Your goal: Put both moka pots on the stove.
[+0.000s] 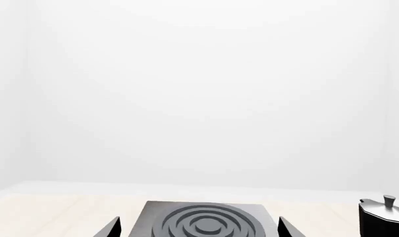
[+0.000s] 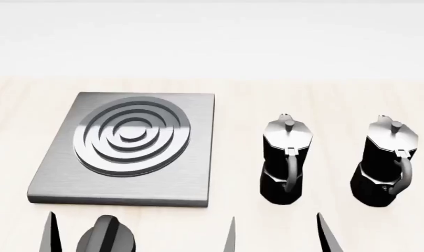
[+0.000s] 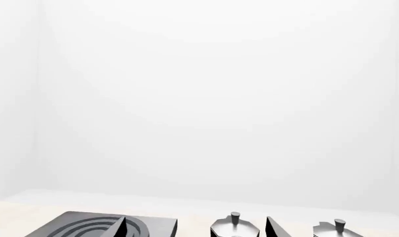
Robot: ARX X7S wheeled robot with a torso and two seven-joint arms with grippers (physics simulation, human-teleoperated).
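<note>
Two moka pots stand upright on the pale wooden desk, side by side and apart from each other, both off to the right of the stove [image 2: 131,149]. The nearer pot [image 2: 287,157] is just beside the stove's right edge without touching it; the farther pot [image 2: 388,160] stands close to the desk's right side. Their curved handles face the near edge of the desk. The stove lies flat toward the left half of the desk, its ringed burner bare, and a black round knob [image 2: 105,237] sits at the near edge just in front of it.

The left claw [image 2: 140,233] hangs low at the near edge in front of the stove, its fingers spread wide with the knob between them; from its own camera the burner shows centred between the two fingertips, and nothing is gripped. The right claw [image 2: 278,233] also sits at the near edge, in front of the nearer pot, fingers spread and holding nothing. From its camera the nearer pot's lid appears between the fingertips, the farther pot outside them.
</note>
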